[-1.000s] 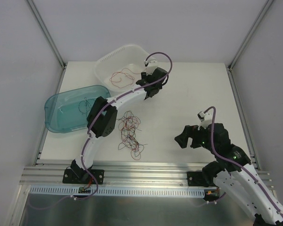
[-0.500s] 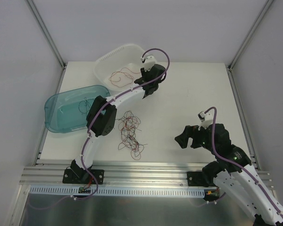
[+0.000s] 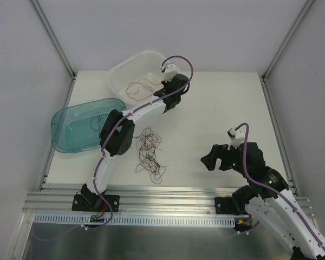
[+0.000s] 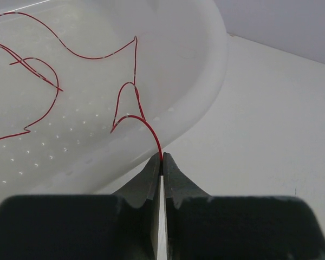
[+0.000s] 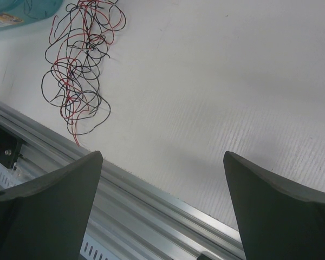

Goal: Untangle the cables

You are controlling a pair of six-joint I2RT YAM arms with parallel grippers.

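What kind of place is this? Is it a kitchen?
No, likely a robot lab booth: a white table walled in by grey panels, an aluminium rail holding a left arm and right arm.

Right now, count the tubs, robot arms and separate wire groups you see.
Tubs: 2 (white tub, teal tub)
Robot arms: 2 (left arm, right arm)
Wire groups: 3 (red wire in white tub, dark wire in teal tub, tangle on table)
Total: 7

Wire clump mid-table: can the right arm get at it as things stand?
Probably yes. The right gripper is open and holds nothing, and only bare table lies between it and the wire clump.
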